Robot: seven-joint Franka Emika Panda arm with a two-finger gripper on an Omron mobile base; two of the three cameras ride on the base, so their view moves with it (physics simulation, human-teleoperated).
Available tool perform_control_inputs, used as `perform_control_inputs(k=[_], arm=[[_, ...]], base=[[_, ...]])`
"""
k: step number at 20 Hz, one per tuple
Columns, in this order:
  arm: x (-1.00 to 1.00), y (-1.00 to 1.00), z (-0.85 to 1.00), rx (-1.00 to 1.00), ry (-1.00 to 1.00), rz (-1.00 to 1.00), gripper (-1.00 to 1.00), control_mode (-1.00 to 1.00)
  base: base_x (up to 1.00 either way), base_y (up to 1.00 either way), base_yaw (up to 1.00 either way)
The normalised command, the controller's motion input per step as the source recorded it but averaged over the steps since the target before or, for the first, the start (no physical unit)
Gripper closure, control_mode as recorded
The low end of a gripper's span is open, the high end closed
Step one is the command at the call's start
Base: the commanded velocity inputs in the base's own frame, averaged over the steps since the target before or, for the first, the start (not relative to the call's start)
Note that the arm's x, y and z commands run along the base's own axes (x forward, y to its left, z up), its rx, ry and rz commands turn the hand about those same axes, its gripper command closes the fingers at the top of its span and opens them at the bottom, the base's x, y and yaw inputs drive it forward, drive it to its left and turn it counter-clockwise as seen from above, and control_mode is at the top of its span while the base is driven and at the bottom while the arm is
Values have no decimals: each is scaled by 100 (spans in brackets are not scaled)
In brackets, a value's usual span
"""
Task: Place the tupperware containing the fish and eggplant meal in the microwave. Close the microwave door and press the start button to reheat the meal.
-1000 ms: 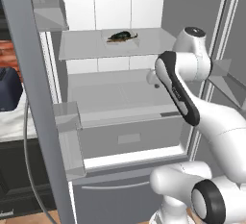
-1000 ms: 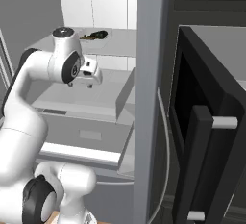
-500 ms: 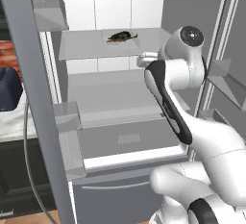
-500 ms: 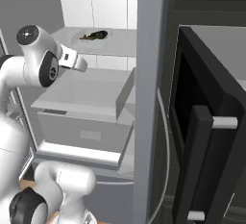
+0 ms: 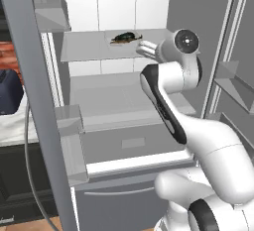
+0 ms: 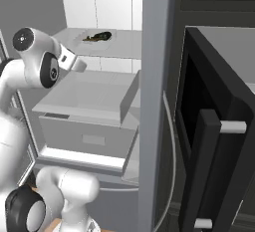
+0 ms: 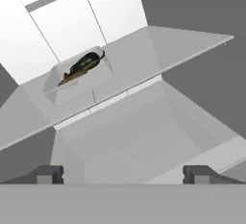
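Left base view: the fridge [image 5: 44, 101] is seen open, grey inside. The tupperware [image 5: 125, 38] is set on the upper shelf [image 5: 84, 51], at about 12 o'clock, with the dark fish and eggplant meal [image 5: 126, 36] inside it. The white arm [image 5: 168, 91] is raised from 5 o'clock; its hand is seen just beside the container, at its 4 o'clock, apart from it.

Right base view: the tupperware [image 6: 95, 38] is seen at 11 o'clock on the same shelf [image 6: 124, 44]. The microwave [image 6: 219, 96] is seen at 3 o'clock, and the microwave door [image 6: 219, 176] is swung open, bar handle towards the camera.

Hand view: the gripper [image 7: 123, 174] is shown with fingertips [image 7: 48, 174] spread wide apart, nothing between them. The tupperware [image 7: 79, 74] lies at 11 o'clock, well apart from the tips. A drawer [image 7: 144, 141] is seen below the shelf.
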Motion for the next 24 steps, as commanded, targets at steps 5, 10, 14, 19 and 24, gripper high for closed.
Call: perform_control_inputs(k=[5, 10, 14, 19, 24], arm=[[36, 0, 33, 20, 3, -6, -100, -100], [34, 6, 18, 12, 8, -2, -100, -100], [39, 19, 1, 6, 18, -1, -100, -100], [51, 21, 0, 1, 27, -2, -100, -100], [65, 11, 0, 1, 16, -7, -100, -100]], base=[[0, 0, 0], [0, 0, 0], [0, 0, 0], [0, 0, 0], [0, 0, 0]])
